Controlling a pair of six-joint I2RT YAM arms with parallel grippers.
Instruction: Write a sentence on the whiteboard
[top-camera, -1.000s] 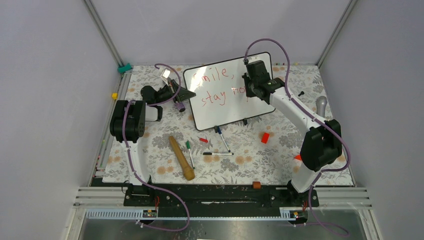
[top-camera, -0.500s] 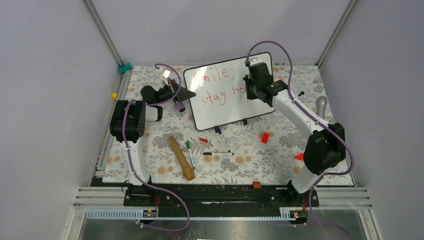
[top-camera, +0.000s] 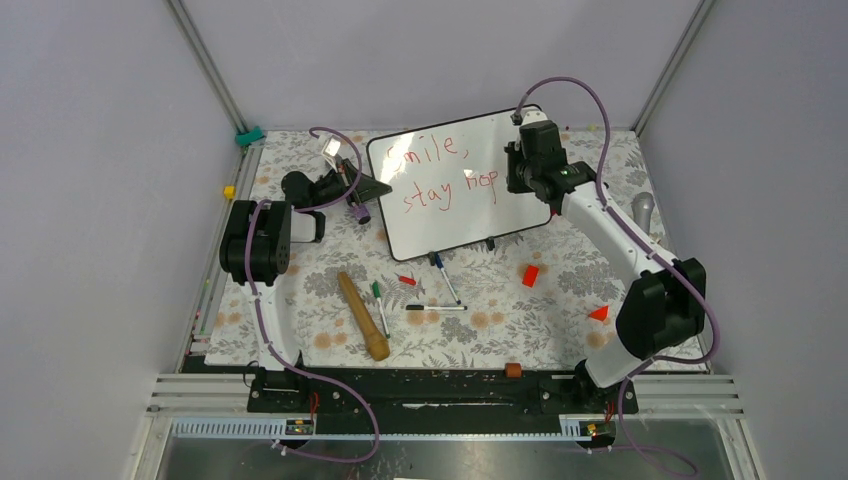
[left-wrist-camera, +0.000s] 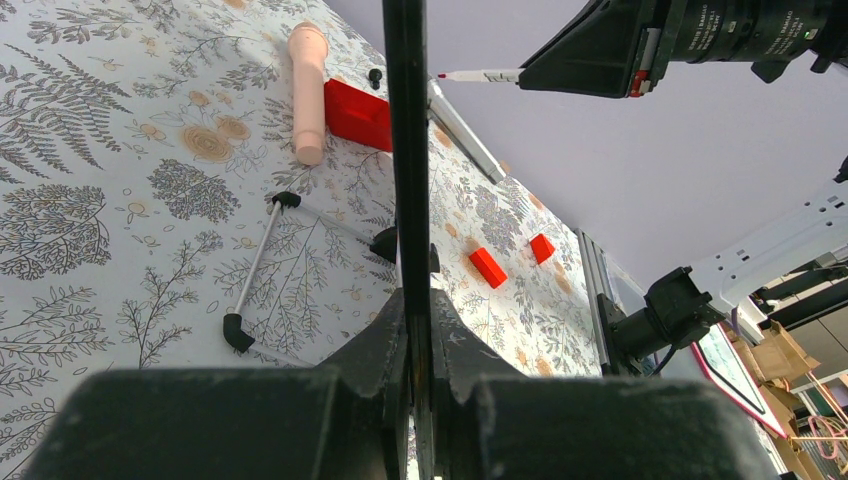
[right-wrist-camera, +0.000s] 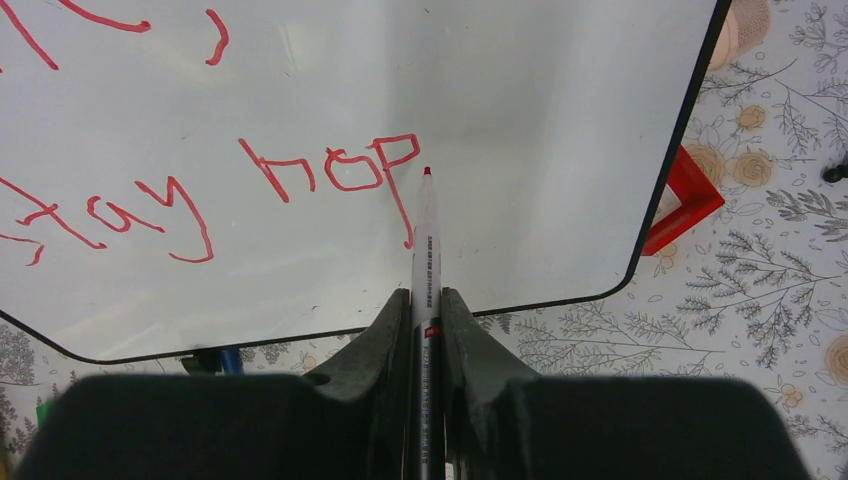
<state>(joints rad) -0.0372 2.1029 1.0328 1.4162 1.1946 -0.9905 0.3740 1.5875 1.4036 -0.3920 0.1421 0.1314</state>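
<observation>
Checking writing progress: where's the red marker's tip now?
Right wrist view: the red marker, clamped in the right tool, points its tip just right of "hop", on the right half of the whiteboard.

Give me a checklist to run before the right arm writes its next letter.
1. Marker clamped in right gripper: ok.
2. Left gripper clamped on whiteboard edge: ok.
3. Tip touching whiteboard: cannot tell.
4. Sentence finished: not ok, second line stops at "stay hop".
5. Bare space right of "hop": ok.
</observation>
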